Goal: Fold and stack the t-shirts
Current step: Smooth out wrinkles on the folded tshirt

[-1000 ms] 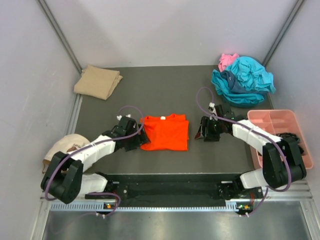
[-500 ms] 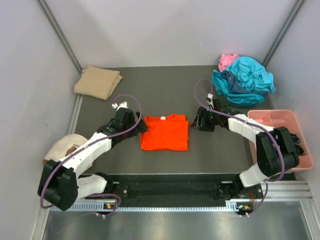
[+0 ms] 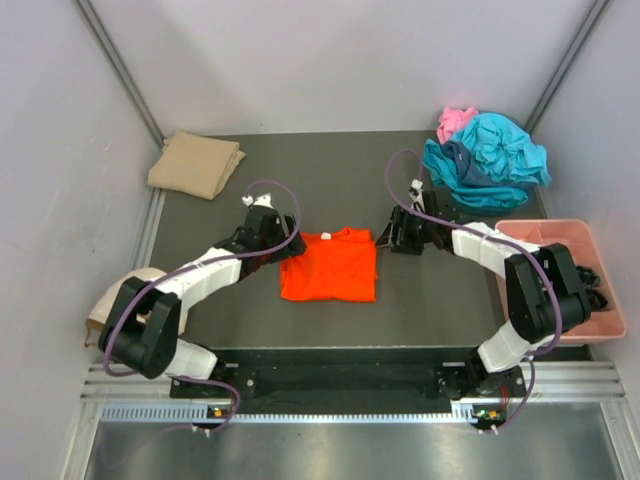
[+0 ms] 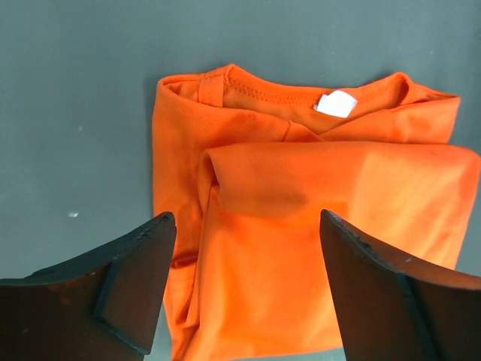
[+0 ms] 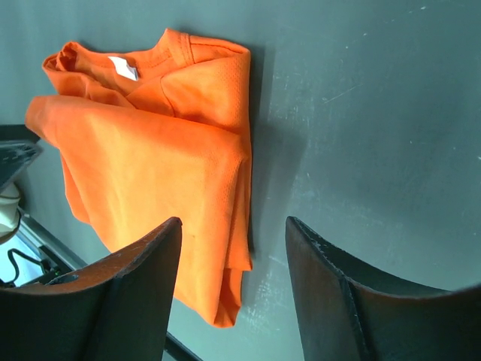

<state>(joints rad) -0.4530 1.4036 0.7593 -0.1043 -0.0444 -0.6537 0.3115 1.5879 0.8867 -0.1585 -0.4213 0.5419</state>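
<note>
The folded orange shirt (image 3: 330, 265) lies flat on the table (image 3: 320, 185), between the two arms. The left gripper (image 4: 244, 226) hovers over its left edge, jaws wide and empty. The right gripper (image 5: 233, 226) hovers over its right edge, jaws apart and empty. The folded tan shirt (image 3: 195, 163) lies far left. The teal shirts (image 3: 490, 160) and pink shirt (image 3: 455, 120) are heaped far right.

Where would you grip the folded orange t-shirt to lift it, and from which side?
Probably the orange t-shirt at its folded side edges, left gripper and right gripper each from its own side: it lies flat, layers stacked there.
</note>
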